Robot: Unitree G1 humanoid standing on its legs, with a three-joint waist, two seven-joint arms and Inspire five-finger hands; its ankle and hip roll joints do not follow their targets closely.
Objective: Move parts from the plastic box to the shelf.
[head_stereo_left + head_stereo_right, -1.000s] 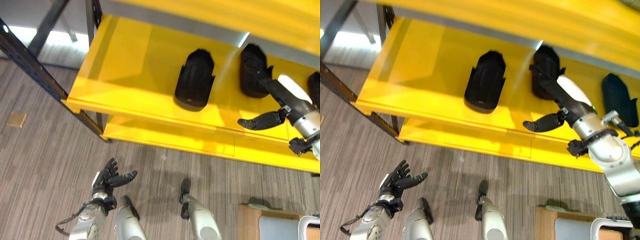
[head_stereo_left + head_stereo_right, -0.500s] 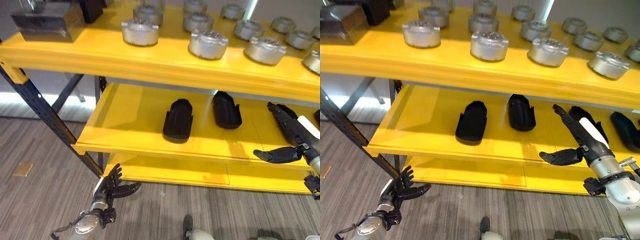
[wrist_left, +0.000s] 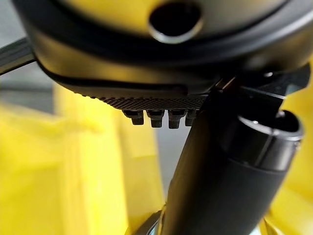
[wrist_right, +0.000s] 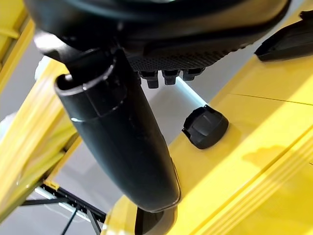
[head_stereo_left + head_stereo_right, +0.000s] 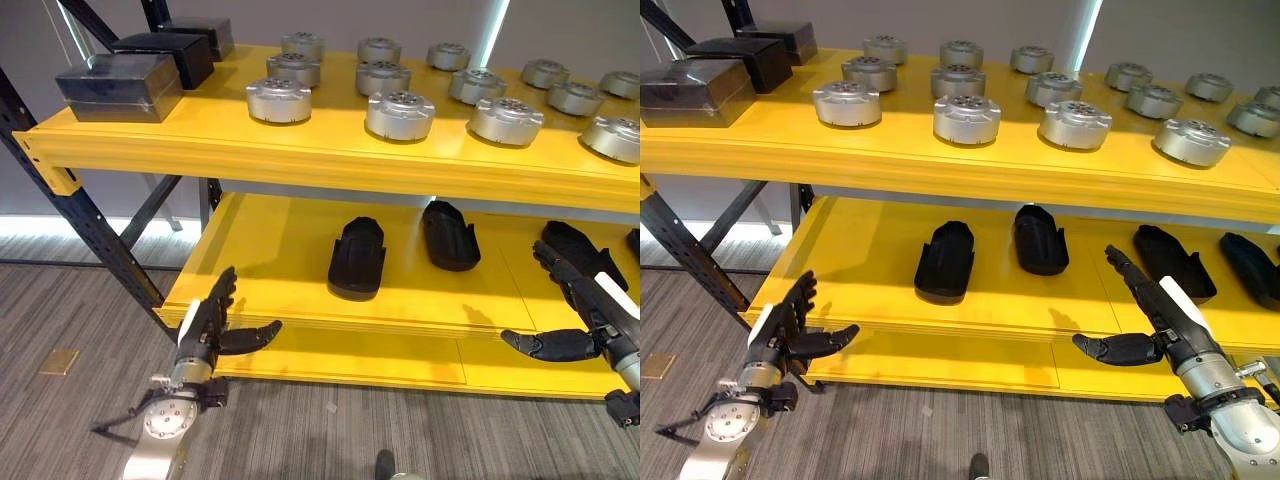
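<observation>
both hands, left hand (image 5: pixel 205 330) and right hand (image 5: pixel 1150 320), spread open and empty before the yellow shelf (image 5: pixel 300 250) holding black parts (image 5: pixel 357 258).

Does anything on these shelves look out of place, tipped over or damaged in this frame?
Nothing stands out. The silver round parts sit upright in rows on the top shelf, and the black parts lie flat on the middle shelf. Both the left hand and right hand are open and hold nothing.

A grey, streaked carpet floor (image 5: pixel 90 420) runs beneath the yellow rack, with a small tan square (image 5: pixel 59 361) lying on it. Dark blue steel uprights (image 5: pixel 70 215) and diagonal braces carry the rack. Behind stands a grey wall (image 5: pixel 1160 40), crossed by a bright vertical light strip (image 5: pixel 492 30).
</observation>
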